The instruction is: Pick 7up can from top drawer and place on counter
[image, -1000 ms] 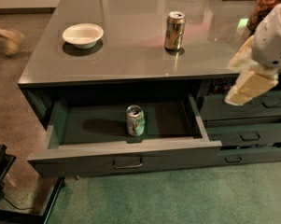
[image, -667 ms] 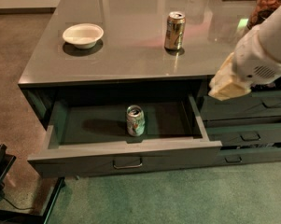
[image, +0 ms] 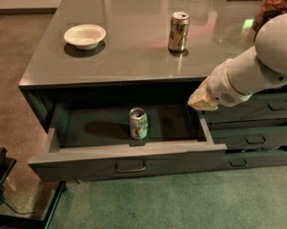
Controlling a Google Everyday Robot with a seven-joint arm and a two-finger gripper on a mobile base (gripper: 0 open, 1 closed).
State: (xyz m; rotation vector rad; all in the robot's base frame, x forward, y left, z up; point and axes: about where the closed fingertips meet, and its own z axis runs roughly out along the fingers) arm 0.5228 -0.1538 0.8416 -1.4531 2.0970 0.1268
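Observation:
The 7up can [image: 138, 123], pale green and white with a silver top, stands upright in the middle of the open top drawer [image: 126, 162]. The drawer is pulled out from under the glossy grey counter [image: 133, 51]. My gripper [image: 201, 101] is at the end of the white arm, over the right end of the drawer and just below the counter edge, to the right of the can and apart from it.
A taller gold-brown can [image: 178, 31] and a white bowl [image: 85, 35] stand on the counter. A jar [image: 275, 6] is at the back right. Narrower stacked drawers [image: 257, 137] lie to the right. A dark stand [image: 5, 185] is on the floor at the lower left.
My arm has swung left and slightly down, bringing the gripper from beside the right-hand drawers to the right end of the open top drawer. The can has not moved.

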